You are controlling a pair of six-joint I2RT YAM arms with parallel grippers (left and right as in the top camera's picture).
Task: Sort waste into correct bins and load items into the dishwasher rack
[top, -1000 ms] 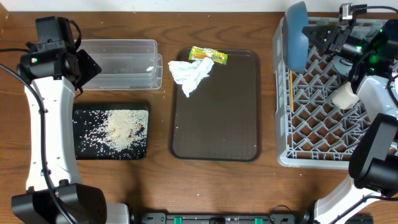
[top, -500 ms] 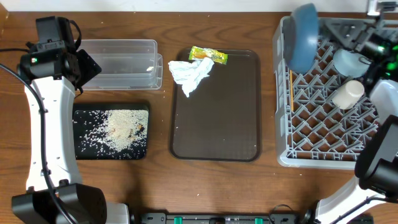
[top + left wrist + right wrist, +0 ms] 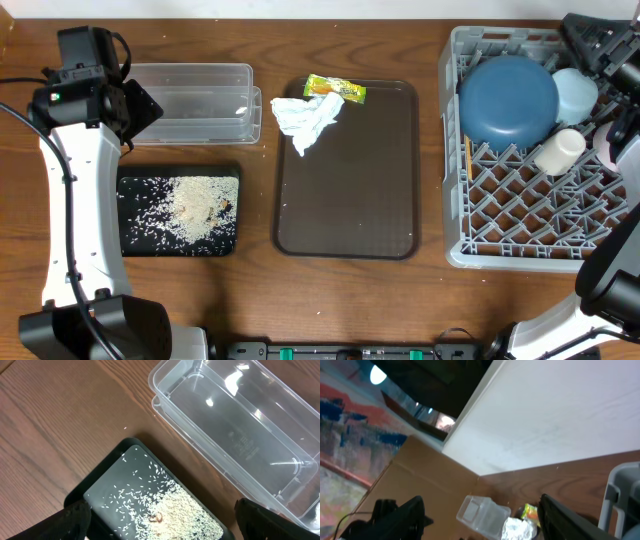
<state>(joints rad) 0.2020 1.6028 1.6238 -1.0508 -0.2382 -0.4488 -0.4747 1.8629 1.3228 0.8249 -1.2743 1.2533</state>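
The dark-blue dish (image 3: 508, 102) lies tilted in the back of the grey dishwasher rack (image 3: 458, 252), free of any grip. Beside it are the light-blue bowl (image 3: 578, 92), the cream cup (image 3: 558, 150) and the chopsticks (image 3: 467, 152). My right gripper (image 3: 590, 38) (image 3: 485, 522) is open and empty above the rack's back right corner. My left gripper (image 3: 140, 106) (image 3: 162, 527) hangs open over the black tray (image 3: 107, 487), which holds rice crumbs (image 3: 190, 208). The clear tub (image 3: 195, 100) (image 3: 240, 435) is empty. Napkin (image 3: 310, 118) and wrapper (image 3: 335, 90) lie on the brown tray (image 3: 350, 200).
The brown serving tray sits mid-table between the bins and the rack. Bare wooden table (image 3: 350, 300) runs along the front. A white wall and a cardboard panel (image 3: 420, 475) show in the right wrist view.
My right gripper opened and let go of the dark-blue dish, which tipped from upright down into the rack. The right arm drew back toward the far right. The left arm stayed still.
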